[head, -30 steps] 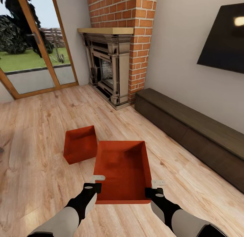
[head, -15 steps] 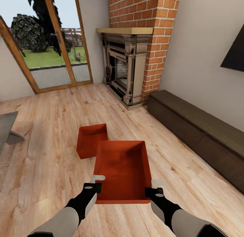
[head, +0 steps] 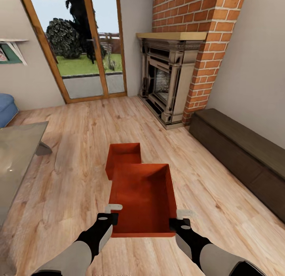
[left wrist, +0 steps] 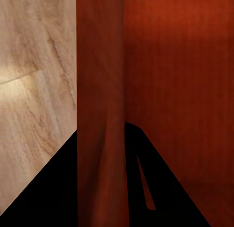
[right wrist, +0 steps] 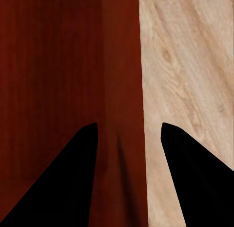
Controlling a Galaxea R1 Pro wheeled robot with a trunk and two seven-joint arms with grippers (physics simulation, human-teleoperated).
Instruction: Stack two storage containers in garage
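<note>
I hold one orange-red storage container (head: 144,197) level in front of me over the light wood-plank floor (head: 75,157) of the living room. My left gripper (head: 112,216) is shut on its left wall near the close corner. My right gripper (head: 178,221) is open astride its right wall. The left wrist view shows the thin wall (left wrist: 100,90) pinched between the dark fingers (left wrist: 48,188). The right wrist view shows the other wall (right wrist: 122,66) between open fingers. The second container (head: 122,155) lies on the planks just beyond the held one, partly hidden by it.
A brick fireplace (head: 170,78) stands ahead right, with a long dark low cabinet (head: 241,153) along the right wall. A glass table (head: 16,149) sits at the left, a blue sofa (head: 6,108) behind it. Glazed wooden doors (head: 83,50) fill the far wall.
The camera has swung left, so the room has slid right in the picture and the table and sofa have come in. The held container and both grippers keep their place.
</note>
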